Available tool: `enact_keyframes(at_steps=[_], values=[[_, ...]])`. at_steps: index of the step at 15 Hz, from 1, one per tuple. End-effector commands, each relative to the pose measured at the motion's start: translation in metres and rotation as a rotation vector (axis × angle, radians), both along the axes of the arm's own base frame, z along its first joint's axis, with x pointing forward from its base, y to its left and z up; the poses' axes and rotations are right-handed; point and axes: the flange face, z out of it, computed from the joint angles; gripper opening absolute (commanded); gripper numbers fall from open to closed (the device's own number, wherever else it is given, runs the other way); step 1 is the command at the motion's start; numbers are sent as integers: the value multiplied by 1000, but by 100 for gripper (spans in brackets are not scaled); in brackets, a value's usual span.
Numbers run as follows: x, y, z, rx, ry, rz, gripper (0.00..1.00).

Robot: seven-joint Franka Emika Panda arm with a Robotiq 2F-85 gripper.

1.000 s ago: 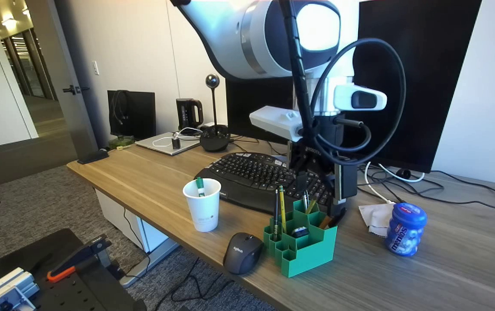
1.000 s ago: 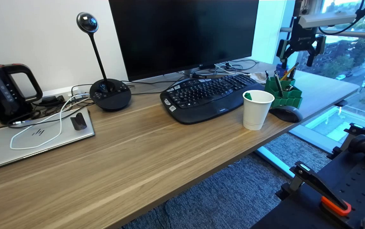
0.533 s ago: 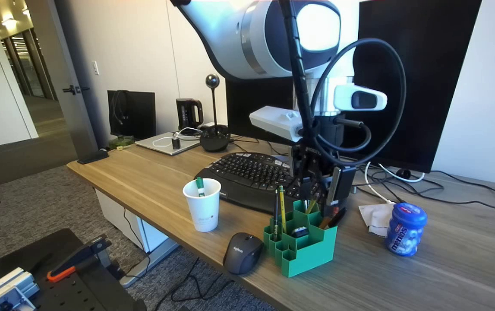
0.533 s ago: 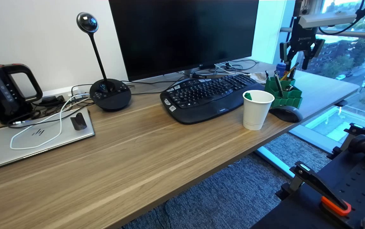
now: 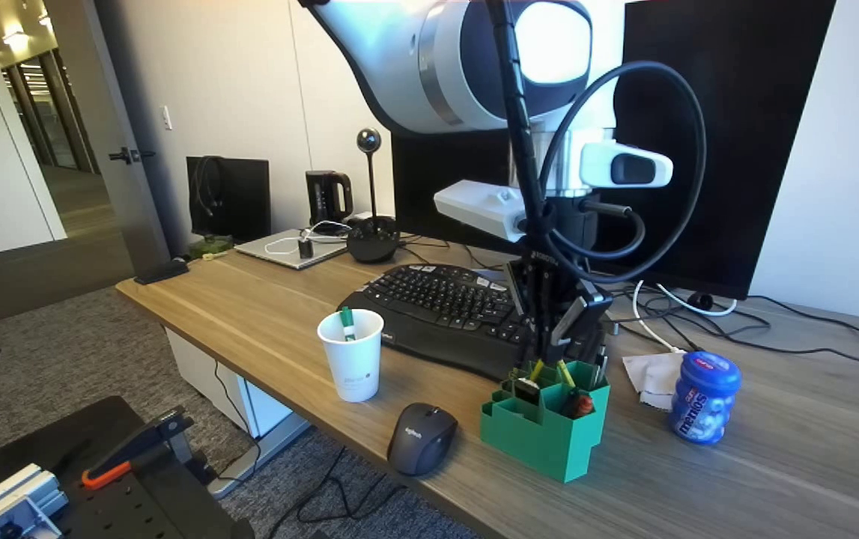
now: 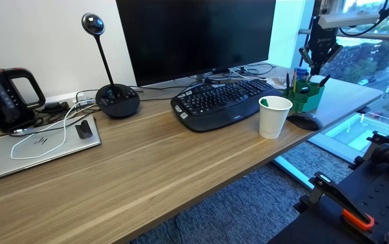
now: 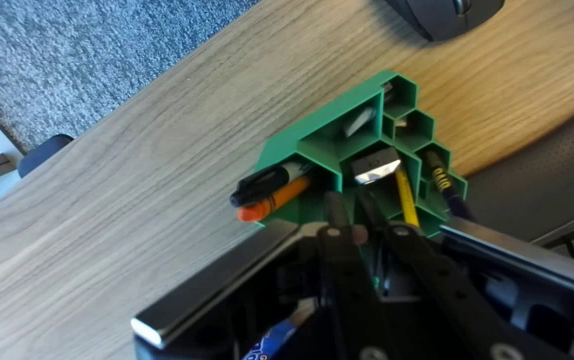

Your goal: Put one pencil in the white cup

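Note:
The white cup (image 5: 354,367) stands upright near the desk's front edge with a green marker (image 5: 347,322) in it; the cup (image 6: 274,118) shows in both exterior views. My gripper (image 7: 350,200) is over the green organiser (image 7: 287,136), its fingers closed together around a pencil whose pink eraser (image 7: 360,234) shows between them. Below the fingertips in an exterior view, the held pencil (image 6: 309,78) slants down into the organiser (image 6: 311,101). Its lower end is hidden. Another yellow pencil (image 7: 407,197) stands in a neighbouring compartment.
A dark pen (image 7: 447,187), a black marker (image 7: 261,185) and an orange one (image 7: 279,199) share the organiser. The mouse (image 5: 422,439) lies between cup and organiser. Behind are the keyboard (image 5: 444,314) and monitor (image 6: 197,37). A blue gum jar (image 5: 705,397) stands beside the organiser.
The gripper has gone from open to shut, taking hold of a pencil. The organiser has turned and slid sideways on the desk, its pens shifting with it. The cup has stayed put.

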Motion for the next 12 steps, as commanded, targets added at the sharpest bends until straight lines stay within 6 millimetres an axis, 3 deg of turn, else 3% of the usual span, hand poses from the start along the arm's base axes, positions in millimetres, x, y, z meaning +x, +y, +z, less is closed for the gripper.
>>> enact_keyframes(at_steps=[1, 8, 12], values=[[1, -1, 6, 17, -2, -4, 2], [4, -1, 12, 28, -20, -9, 2], [3, 0, 26, 45, -40, -4, 2]])
